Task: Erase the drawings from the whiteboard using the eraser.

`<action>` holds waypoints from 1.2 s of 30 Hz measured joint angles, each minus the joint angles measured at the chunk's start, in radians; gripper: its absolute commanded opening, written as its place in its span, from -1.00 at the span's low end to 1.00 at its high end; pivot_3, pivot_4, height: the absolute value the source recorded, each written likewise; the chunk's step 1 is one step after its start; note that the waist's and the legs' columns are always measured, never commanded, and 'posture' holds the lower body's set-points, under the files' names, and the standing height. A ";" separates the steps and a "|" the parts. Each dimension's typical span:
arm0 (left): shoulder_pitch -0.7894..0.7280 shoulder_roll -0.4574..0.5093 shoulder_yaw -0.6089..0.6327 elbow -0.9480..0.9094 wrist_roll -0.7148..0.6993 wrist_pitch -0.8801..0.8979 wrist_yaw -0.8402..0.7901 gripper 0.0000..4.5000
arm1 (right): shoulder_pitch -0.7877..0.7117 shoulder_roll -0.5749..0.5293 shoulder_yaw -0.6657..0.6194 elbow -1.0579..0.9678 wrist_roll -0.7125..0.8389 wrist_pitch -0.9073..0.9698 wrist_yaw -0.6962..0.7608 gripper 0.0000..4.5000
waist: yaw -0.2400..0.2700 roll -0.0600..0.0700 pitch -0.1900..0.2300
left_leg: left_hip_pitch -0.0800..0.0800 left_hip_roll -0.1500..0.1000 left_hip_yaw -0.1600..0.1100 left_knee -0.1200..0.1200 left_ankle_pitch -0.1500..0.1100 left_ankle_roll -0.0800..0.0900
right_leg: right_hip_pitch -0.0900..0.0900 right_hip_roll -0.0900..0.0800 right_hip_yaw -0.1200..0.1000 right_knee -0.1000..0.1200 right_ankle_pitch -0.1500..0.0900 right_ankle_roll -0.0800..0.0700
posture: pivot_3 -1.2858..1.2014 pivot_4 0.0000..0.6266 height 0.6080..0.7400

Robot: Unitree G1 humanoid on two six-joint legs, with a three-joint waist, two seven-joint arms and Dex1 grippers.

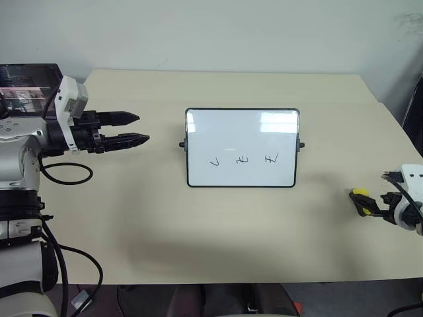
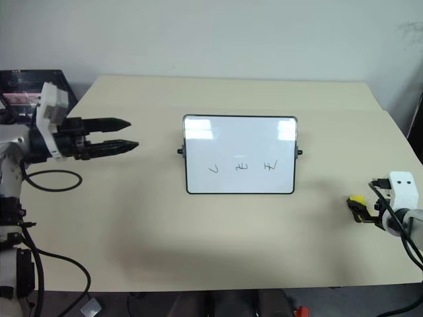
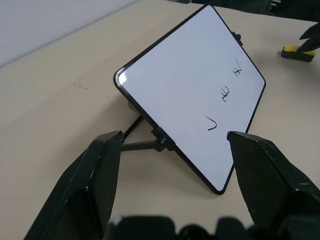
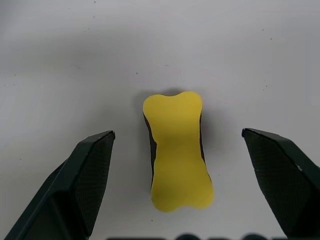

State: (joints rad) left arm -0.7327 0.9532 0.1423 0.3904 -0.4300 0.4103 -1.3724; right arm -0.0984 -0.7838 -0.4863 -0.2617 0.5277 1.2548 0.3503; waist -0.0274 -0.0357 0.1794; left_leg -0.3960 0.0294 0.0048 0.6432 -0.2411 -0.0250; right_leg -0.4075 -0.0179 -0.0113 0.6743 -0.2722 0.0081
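Note:
The whiteboard (image 1: 241,132) stands propped on its stand at the middle of the table, tilted back. The drawings (image 1: 242,160) are three small black scribbles in a row across its lower half, also seen in the left wrist view as drawings (image 3: 225,93). The yellow eraser (image 4: 177,150) lies flat on the table at the right, eraser (image 1: 359,193). My right gripper (image 4: 177,134) is open and straddles it, both fingers clear of its sides. My left gripper (image 1: 142,128) is open and empty, hovering left of the board and pointing at it.
A laptop (image 1: 26,86) sits at the table's far left corner behind my left arm. A black cable (image 1: 66,173) loops under that arm. The table's right edge (image 1: 403,129) runs well away from the eraser.

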 measured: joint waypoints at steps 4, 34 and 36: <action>0.000 0.000 0.000 0.000 0.003 0.000 0.007 0.61 | -0.001 0.000 0.009 0.023 -0.007 -0.014 0.004 0.99 | 0.000 0.000 0.000 | 0.000 0.000 0.000 0.000 0.000 0.000 | 0.000 0.000 0.000 0.000 0.000 0.000 | 0.03 -0.52 1.00; 0.002 0.000 -0.001 -0.004 0.015 -0.002 0.018 0.61 | -0.030 -0.009 0.076 0.045 -0.073 -0.086 0.026 -0.52 | -0.002 0.000 0.000 | 0.001 0.000 0.000 0.002 0.000 0.000 | 0.000 0.000 0.002 0.004 0.000 0.000 | 0.03 -0.52 1.00; 0.002 0.000 -0.001 -0.005 0.016 -0.004 0.019 0.61 | -0.094 -0.049 0.046 -0.002 -0.064 -0.085 0.036 -0.53 | -0.005 0.000 0.000 | 0.002 0.000 0.000 0.002 0.000 0.000 | -0.001 0.000 0.003 0.004 0.000 0.000 | 0.03 -0.52 1.00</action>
State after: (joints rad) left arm -0.7312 0.9532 0.1414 0.3859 -0.4144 0.4063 -1.3539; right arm -0.1929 -0.8327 -0.4399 -0.2639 0.4632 1.1698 0.3868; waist -0.0320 -0.0352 0.1796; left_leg -0.3943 0.0293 0.0049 0.6451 -0.2410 -0.0249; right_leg -0.4086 -0.0177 -0.0086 0.6788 -0.2720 0.0085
